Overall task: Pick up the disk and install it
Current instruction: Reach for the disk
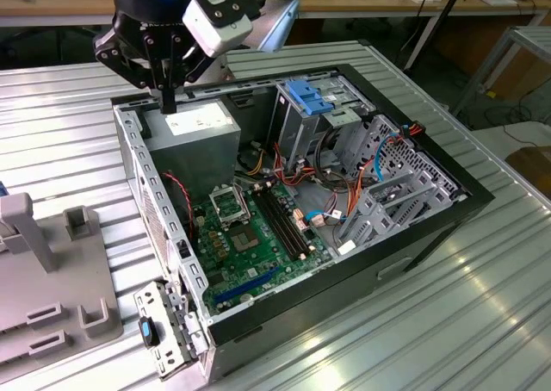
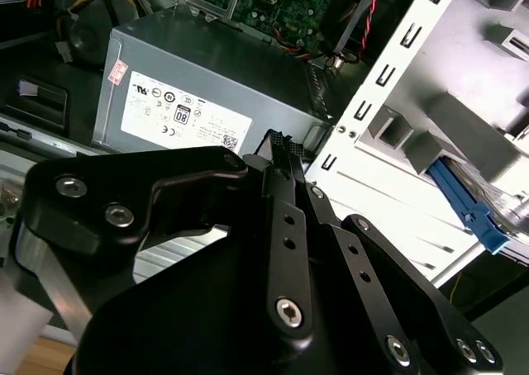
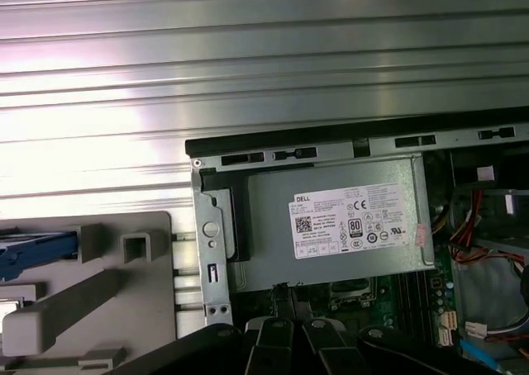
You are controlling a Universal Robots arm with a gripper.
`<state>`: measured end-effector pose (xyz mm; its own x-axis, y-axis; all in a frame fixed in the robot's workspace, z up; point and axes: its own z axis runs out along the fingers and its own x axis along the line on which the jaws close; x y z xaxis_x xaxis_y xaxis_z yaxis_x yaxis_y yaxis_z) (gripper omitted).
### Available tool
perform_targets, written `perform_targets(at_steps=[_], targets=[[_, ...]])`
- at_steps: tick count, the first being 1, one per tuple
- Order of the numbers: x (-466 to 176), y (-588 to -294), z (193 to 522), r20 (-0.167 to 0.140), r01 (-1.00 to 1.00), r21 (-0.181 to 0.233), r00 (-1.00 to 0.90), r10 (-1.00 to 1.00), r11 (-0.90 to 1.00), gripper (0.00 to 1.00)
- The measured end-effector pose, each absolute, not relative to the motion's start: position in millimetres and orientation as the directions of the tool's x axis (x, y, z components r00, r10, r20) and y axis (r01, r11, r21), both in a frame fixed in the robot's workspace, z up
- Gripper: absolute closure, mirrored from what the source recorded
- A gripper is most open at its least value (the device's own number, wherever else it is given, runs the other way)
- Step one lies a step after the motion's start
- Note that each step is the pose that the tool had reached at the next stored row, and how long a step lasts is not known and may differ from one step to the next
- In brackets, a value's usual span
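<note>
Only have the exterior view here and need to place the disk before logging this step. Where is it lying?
Observer: In the first wrist view the disk lies on the grey fixture, outside the computer case.
Operator: Gripper carrying anything?
Observer: No. In the second wrist view the gripper is shut with nothing in it, above the power supply.
Operator: Which end of the supply?
Observer: The corner beside the case's slotted side wall. The disk's blue rail shows beyond that wall.
</note>
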<state>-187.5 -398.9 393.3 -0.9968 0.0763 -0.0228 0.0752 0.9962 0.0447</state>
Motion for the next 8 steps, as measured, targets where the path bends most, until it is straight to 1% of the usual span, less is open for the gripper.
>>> perform_targets(at_steps=[8], targets=[[-194.5,-398.9,393.3,-0.023,0.075,0.045,-0.997,0.076,0.996,0.89]])
